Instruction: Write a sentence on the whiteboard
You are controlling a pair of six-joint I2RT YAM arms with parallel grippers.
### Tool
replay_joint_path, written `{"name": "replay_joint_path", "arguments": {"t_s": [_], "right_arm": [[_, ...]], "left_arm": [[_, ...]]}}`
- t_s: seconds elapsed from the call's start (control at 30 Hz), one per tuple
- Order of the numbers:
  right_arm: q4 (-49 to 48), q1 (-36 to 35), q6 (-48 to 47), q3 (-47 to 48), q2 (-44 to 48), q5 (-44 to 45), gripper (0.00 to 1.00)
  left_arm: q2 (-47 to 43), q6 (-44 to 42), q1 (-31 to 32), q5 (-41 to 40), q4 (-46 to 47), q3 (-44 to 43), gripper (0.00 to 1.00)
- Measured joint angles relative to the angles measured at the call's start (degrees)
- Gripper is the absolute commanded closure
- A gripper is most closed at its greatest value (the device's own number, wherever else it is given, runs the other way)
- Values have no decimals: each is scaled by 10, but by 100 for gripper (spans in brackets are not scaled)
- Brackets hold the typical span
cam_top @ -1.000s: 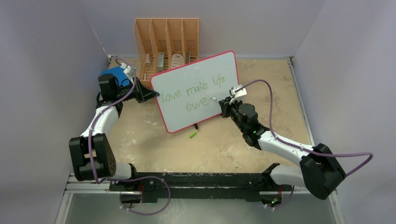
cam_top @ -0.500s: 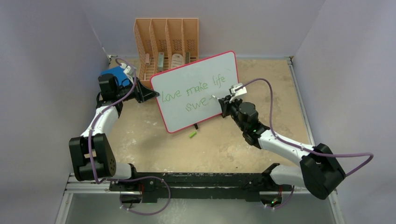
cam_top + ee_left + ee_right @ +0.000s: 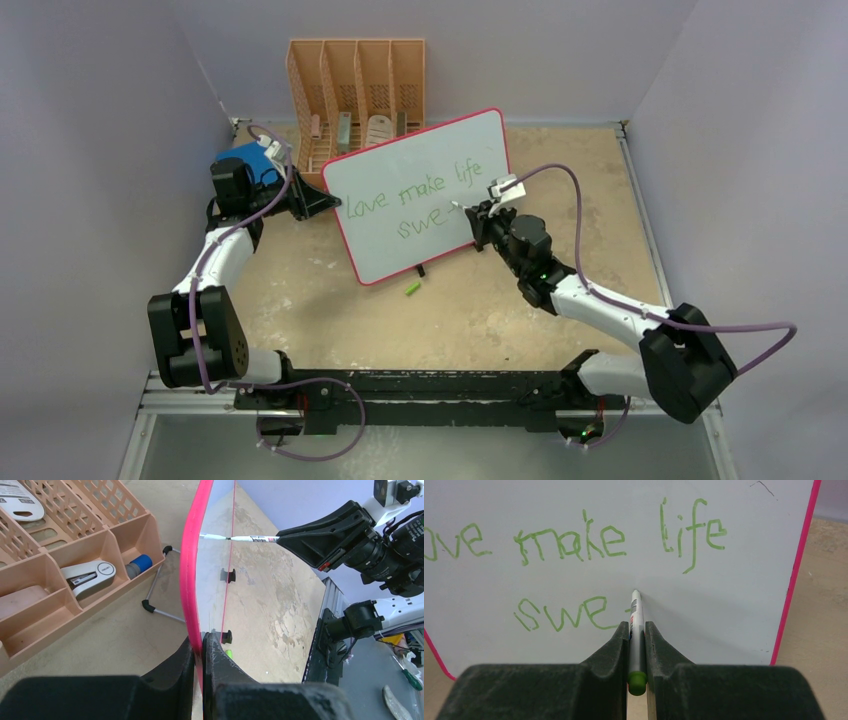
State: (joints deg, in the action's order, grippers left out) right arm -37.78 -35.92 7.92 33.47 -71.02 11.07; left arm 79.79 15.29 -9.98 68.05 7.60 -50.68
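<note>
The whiteboard (image 3: 425, 165), white with a red-pink rim, stands tilted on the table. The green sentence (image 3: 574, 542) reads "love make life" with "swe" and a short stroke below. My left gripper (image 3: 201, 642) is shut on the whiteboard's left rim (image 3: 192, 570) and holds it upright. My right gripper (image 3: 637, 630) is shut on a white marker (image 3: 636, 625) with a green end. Its tip touches the board just right of "swe", also seen in the top view (image 3: 458, 208).
An orange divided organizer (image 3: 355, 95) with small items stands behind the board; a stapler (image 3: 87, 575) lies in it. A blue book (image 3: 247, 160) lies at the far left. A green marker cap (image 3: 411, 289) lies on the table below the board.
The right gripper with the marker has moved slightly up the board from the short stroke after "swe". The left arm and the board have not moved.
</note>
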Motion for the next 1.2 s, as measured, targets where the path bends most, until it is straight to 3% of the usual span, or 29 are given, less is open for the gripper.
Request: {"name": "replay_joint_path", "arguments": {"t_s": [1.2], "right_arm": [[5,3,-4,-2,-1,-51,100]], "left_arm": [[0,1,0,-3,0,0,100]]}}
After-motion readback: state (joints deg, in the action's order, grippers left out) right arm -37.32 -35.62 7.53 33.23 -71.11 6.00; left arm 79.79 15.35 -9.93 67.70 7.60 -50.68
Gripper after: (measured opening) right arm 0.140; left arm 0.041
